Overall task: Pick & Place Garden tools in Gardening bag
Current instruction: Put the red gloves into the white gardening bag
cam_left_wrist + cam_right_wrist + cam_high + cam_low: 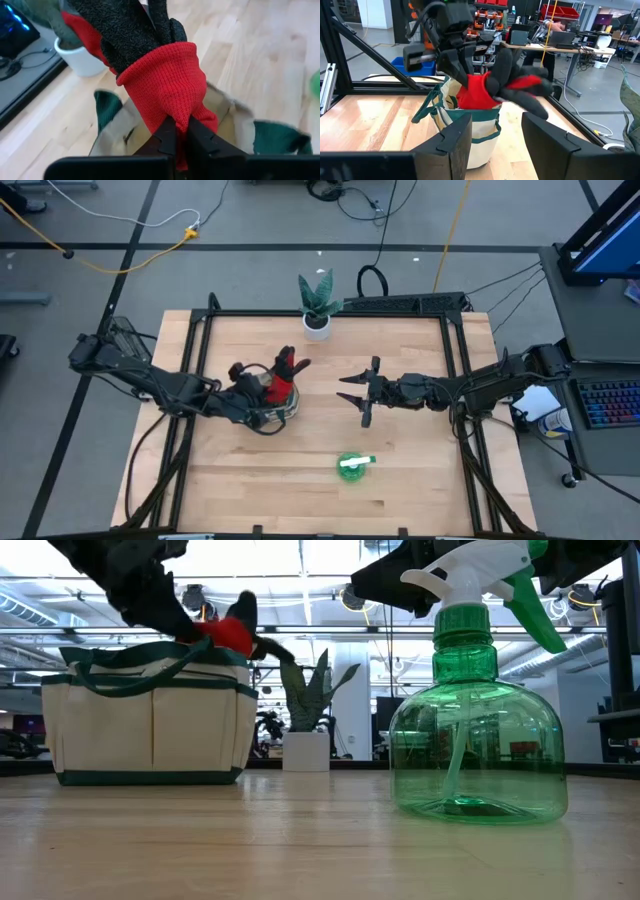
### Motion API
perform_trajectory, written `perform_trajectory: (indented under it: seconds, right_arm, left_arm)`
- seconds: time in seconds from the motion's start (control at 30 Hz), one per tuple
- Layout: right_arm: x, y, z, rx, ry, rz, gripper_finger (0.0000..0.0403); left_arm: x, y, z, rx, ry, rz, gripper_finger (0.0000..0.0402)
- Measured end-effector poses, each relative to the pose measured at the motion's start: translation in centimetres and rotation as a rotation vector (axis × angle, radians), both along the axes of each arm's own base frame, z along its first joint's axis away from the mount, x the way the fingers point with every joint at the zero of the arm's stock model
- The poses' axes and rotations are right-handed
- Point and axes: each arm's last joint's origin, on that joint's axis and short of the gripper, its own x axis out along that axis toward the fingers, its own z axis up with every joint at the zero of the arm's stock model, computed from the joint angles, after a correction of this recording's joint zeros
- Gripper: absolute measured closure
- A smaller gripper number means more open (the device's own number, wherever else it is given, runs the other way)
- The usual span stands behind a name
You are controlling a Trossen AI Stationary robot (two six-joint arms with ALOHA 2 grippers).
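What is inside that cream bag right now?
The red-black glove hangs at the mouth of the gardening bag, pinched at its red cuff by the left gripper, with most of it above the rim. The bag's walls hide anything deeper inside.

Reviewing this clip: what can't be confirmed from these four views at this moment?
- Inside of the gardening bag: hidden in the high view by the left gripper and the glove it pinches; the low view shows only the bag's outer wall.
- Glove fingertips: cut off by the edge in the left wrist view, blurred in the right wrist view.
- Spray bottle trigger top: cut off in the low view.
- Right gripper: open, holding nothing.
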Motion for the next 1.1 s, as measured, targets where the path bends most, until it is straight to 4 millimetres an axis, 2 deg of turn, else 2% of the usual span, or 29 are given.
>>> perform_trajectory:
  seconds: [0.17,0.37,0.53,0.67,0.87,1.1]
  right_arm:
    - [0.0,0.0,0.0,0.000,0.000,0.000,0.0236]
    - [0.0,0.0,0.0,0.000,0.000,0.000,0.0236]
    - [0.0,0.0,0.0,0.000,0.000,0.000,0.0236]
    - [0.0,0.0,0.0,0.000,0.000,0.000,0.0236]
    - [0.0,0.0,0.0,0.000,0.000,0.000,0.0236]
    - [0.0,0.0,0.0,0.000,0.000,0.000,0.0236]
  left_arm:
    - [0.5,-0.2,-1.0,-0.014,0.055,-0.013,0.0391]
    - [1.1,-0.4,-2.1,0.007,0.119,-0.016,0.0368]
    - [1.0,-0.6,-2.9,-0.028,0.202,-0.063,0.0380]
    - [0.9,-0.7,-3.2,-0.057,0.238,-0.085,0.0387]
    - [0.8,-0.7,-3.2,-0.052,0.247,-0.092,0.0369]
    - [0.8,-0.7,-3.3,-0.069,0.263,-0.105,0.0366]
